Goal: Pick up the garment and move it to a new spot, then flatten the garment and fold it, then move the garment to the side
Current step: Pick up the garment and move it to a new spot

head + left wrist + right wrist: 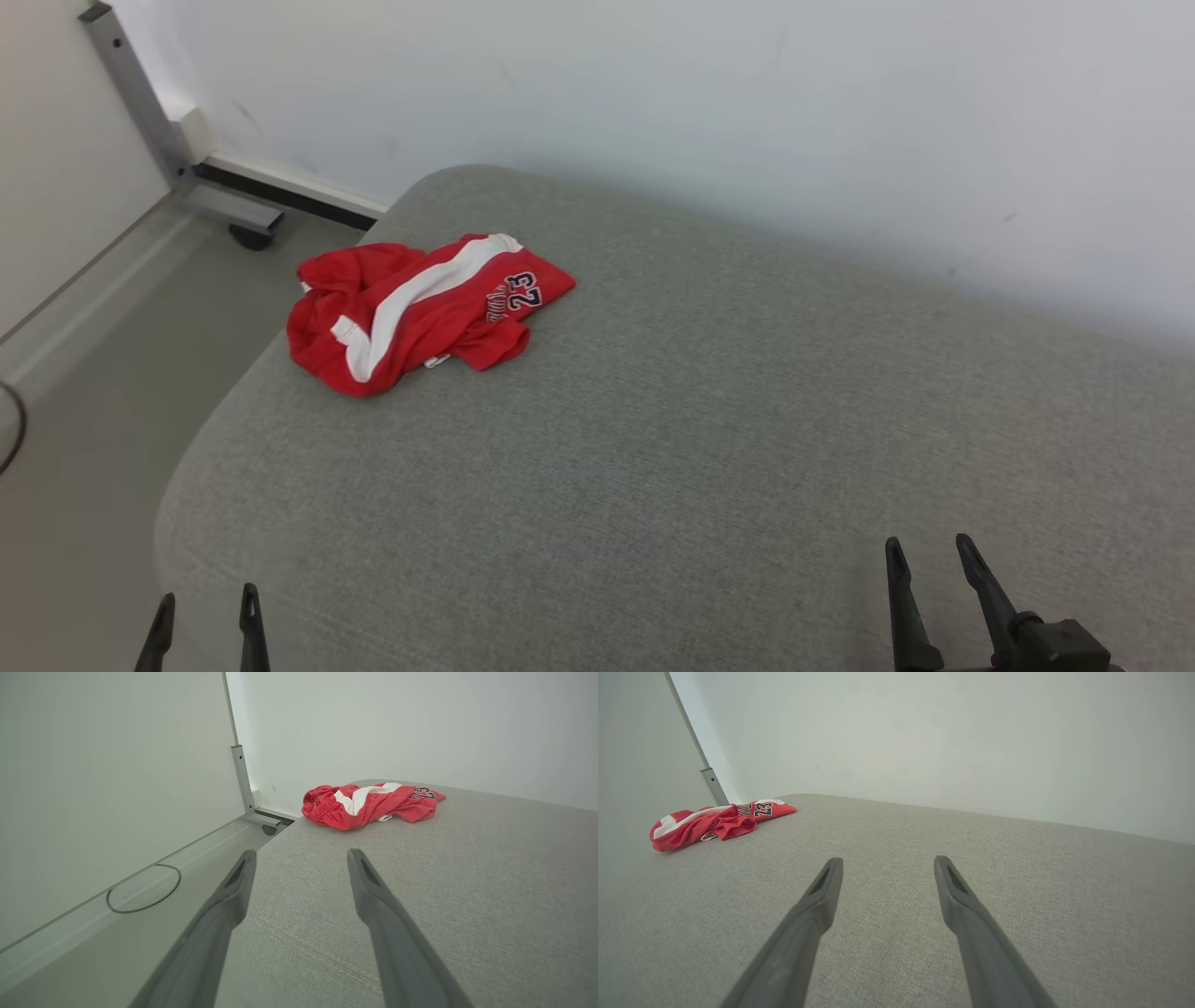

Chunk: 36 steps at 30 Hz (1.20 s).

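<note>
From my screen the garment [425, 308] lies crumpled near the far left corner of the grey cushion [709, 429], close to its rounded edge. It is red with a broad white stripe, and I can read the number 23. The small lettering beside the number is too fine to make out. It is bunched up on itself, so I cannot tell whether it is a shirt or shorts, and much of the cloth is tucked under its own folds.

The left gripper [208, 595] shows just its two fingertips above the bottom edge of the head view. Its jaws are spread wide with nothing between them, out over the cushion's near left edge. The right gripper [928, 541] is cut off lower down, its jaws likewise apart and empty. Both are well apart from the garment.

A metal post [140, 93] ends just inside the frame at the top. On the floor [103, 373], a thin cable [142, 889] makes a loop.
</note>
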{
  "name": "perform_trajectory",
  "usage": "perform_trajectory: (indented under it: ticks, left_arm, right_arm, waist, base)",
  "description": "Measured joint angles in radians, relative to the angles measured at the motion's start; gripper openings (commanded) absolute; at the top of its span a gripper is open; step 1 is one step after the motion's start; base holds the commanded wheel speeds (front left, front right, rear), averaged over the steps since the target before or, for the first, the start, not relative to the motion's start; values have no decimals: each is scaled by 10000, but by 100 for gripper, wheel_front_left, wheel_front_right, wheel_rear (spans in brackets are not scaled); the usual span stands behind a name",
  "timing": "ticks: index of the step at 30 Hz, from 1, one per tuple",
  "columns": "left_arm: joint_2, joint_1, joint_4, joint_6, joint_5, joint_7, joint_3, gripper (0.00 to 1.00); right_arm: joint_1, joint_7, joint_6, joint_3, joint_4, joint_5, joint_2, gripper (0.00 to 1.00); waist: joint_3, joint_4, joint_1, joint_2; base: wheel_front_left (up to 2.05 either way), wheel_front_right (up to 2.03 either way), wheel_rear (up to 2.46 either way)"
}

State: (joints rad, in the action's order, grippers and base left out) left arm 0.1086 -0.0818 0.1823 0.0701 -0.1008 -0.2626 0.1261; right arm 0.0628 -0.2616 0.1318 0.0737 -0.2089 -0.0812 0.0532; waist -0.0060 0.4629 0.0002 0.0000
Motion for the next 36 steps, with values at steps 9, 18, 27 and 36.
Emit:
perform_trajectory:
  ticks: [9, 18, 27, 36]
  left_arm:
    - [-36, -36, -219, -130, -157, 0, 339, 100]
    - [-84, -52, -184, -84, -178, 2, 374, 100]
    - [387, 1718, -67, 171, -907, 0, 882, 100]
    - [1315, 4524, 961, 351, -1404, 0, 1174, 100]
  right_arm:
    - [-252, 2, 0, -247, -127, 13, 146, 100]
    - [-285, 2, 0, -276, -128, 13, 180, 100]
    - [-886, 94, 0, -270, 221, 270, 435, 100]
    - [-1815, 234, 0, -184, 865, 502, 585, 100]
  waist:
    - [274, 409, 0, 0]
    - [269, 351, -3, 0]
    - [489, -334, -3, 0]
    - [1544, -1474, -1, 1]
  base:
    - [0, 0, 0]
    - [0, 0, 0]
    - [0, 0, 0]
    - [0, 0, 0]
